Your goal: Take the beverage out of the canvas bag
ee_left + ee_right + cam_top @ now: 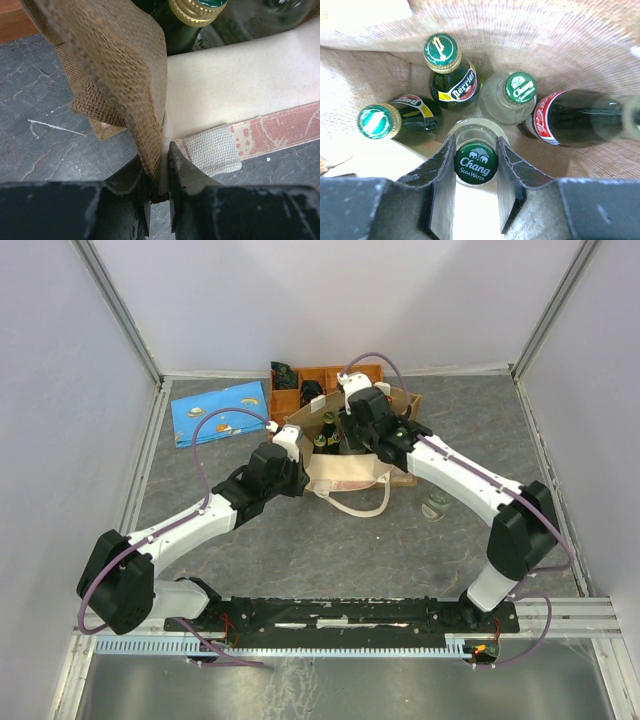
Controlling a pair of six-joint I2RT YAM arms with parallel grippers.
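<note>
The tan canvas bag (345, 472) stands open at mid table, its cream handle looped in front. My left gripper (295, 445) is shut on the bag's left rim; in the left wrist view the fingers (160, 175) pinch the burlap edge (120, 60) and cream lining. My right gripper (350, 425) reaches down into the bag. In the right wrist view its fingers (475, 165) close on the green cap of a clear Chang soda water bottle (475, 164). Around it stand a Perrier bottle (441, 50), a second Chang bottle (520, 87), a cola bottle (570, 117) and a gold-capped green bottle (379, 121).
An orange compartment tray (300, 390) with dark crumpled things stands right behind the bag. A blue printed pouch (220, 410) lies at the back left. A clear bottle (437, 505) stands on the table right of the bag, under my right arm. Walls enclose the table.
</note>
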